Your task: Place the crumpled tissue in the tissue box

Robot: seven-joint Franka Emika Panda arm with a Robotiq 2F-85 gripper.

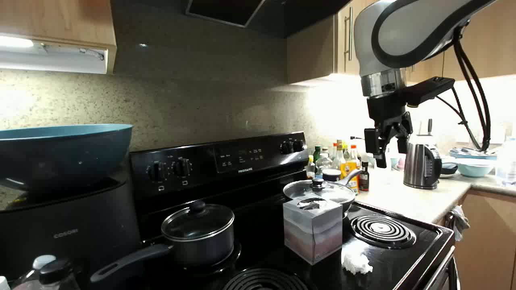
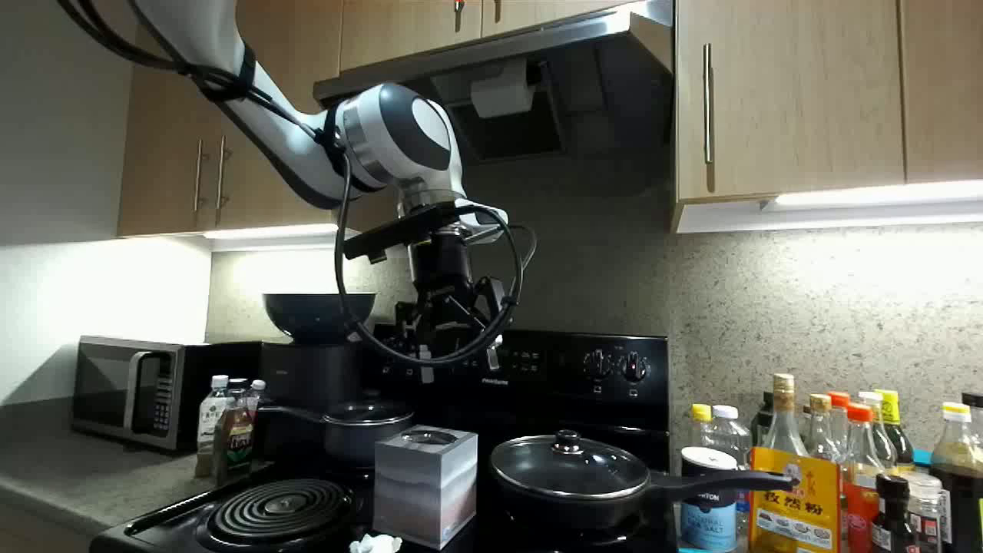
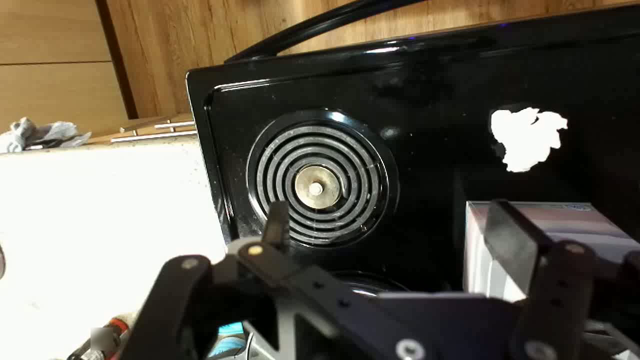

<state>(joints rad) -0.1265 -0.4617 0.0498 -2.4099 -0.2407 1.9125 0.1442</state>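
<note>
The crumpled tissue (image 1: 357, 263) is a small white wad lying on the black stovetop. It also shows at the bottom edge of an exterior view (image 2: 375, 544) and at upper right in the wrist view (image 3: 527, 138). The tissue box (image 1: 313, 231) stands upright on the stove close beside the tissue. It shows in an exterior view (image 2: 425, 488) and at lower right in the wrist view (image 3: 575, 225), partly behind a finger. My gripper (image 1: 391, 155) is high above the stove, pointing down, apart from both. In the wrist view its fingers (image 3: 392, 220) are wide apart with nothing between them.
A lidded pan (image 2: 570, 468) stands beside the box, its handle reaching toward several bottles. A lidded pot (image 1: 197, 237) is on another burner. A coil burner (image 1: 383, 229) is near the counter. A kettle (image 1: 421, 166) stands on the counter. A range hood (image 2: 537, 84) hangs above.
</note>
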